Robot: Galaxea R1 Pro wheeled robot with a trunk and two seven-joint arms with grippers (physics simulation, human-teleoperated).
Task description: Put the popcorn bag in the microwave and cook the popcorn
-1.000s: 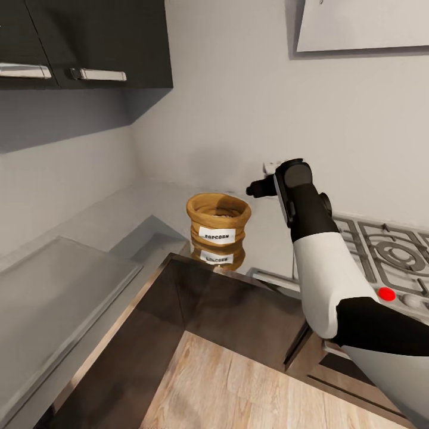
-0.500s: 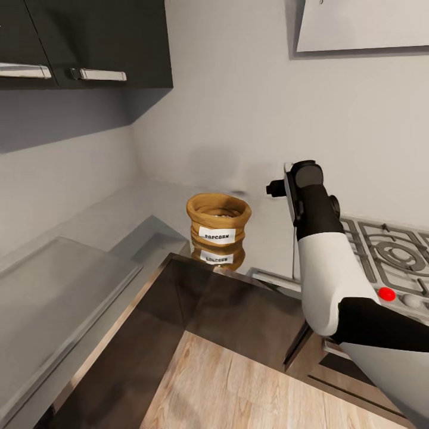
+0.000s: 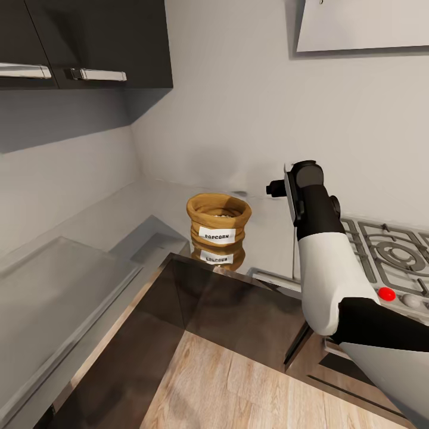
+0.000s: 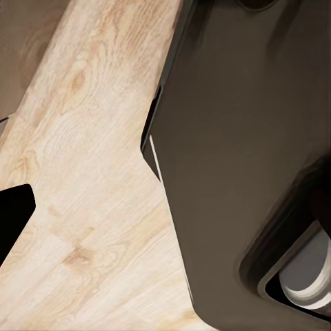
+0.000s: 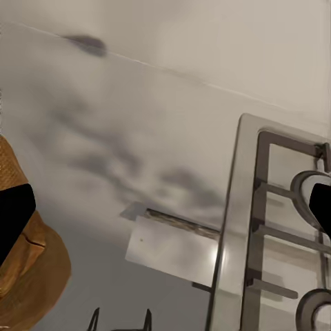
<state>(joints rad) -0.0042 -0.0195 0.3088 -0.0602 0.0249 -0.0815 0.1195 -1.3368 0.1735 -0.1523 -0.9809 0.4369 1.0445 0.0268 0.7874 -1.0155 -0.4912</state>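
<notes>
The popcorn bag point(image 3: 218, 225), brown with a rolled rim and a white label, stands upright on the grey countertop point(image 3: 149, 208) near the corner. The popcorn inside it shows as pale bits within the rim. My right gripper point(image 3: 275, 188) hovers above the counter to the bag's right, level with its rim and apart from it. In the right wrist view the right gripper point(image 5: 165, 214) is open with nothing between its fingers, and the bag point(image 5: 31, 276) shows beside one fingertip. My left gripper point(image 4: 165, 207) hangs low over the floor, open and empty. The microwave is out of view.
A gas hob point(image 3: 390, 253) with a red knob point(image 3: 387, 293) lies right of my arm. Dark upper cabinets point(image 3: 89, 42) hang at the left, a hood point(image 3: 357, 27) at the right. Dark cabinet fronts point(image 3: 196, 310) meet the wood floor point(image 3: 226, 387).
My right gripper drew back to the right, away from the bag, then held still over the last half second. The bag has not moved.
</notes>
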